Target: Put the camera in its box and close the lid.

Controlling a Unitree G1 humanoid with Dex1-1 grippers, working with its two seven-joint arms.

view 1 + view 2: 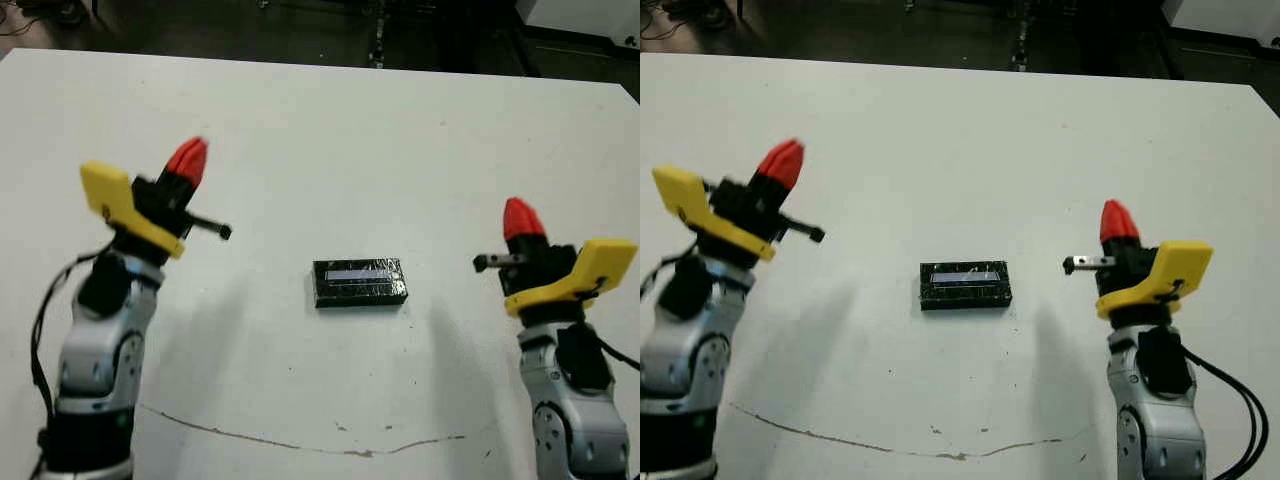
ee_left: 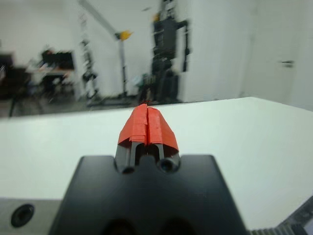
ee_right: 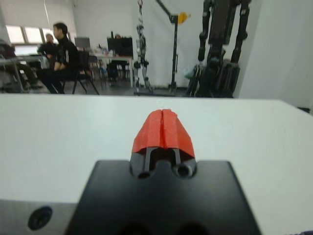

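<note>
In the middle of the white table lies the lid (image 1: 360, 282), black and glossy with a pale stripe along its top. It lies flat on a dark-sided block that I take for the box; the box's white inside is hidden. The camera is out of view. My left gripper (image 1: 188, 160) hangs above the table well to the lid's left, its red tips shut together (image 2: 147, 125) with nothing held. My right gripper (image 1: 519, 218) is raised to the lid's right, also shut and empty (image 3: 163, 129). Neither touches the lid.
A thin brown line (image 1: 300, 445) runs across the table near its front edge. Beyond the far edge is a dark floor. The right wrist view shows seated people (image 3: 61, 49) and stands with humanoid frames (image 3: 220, 44) past the table.
</note>
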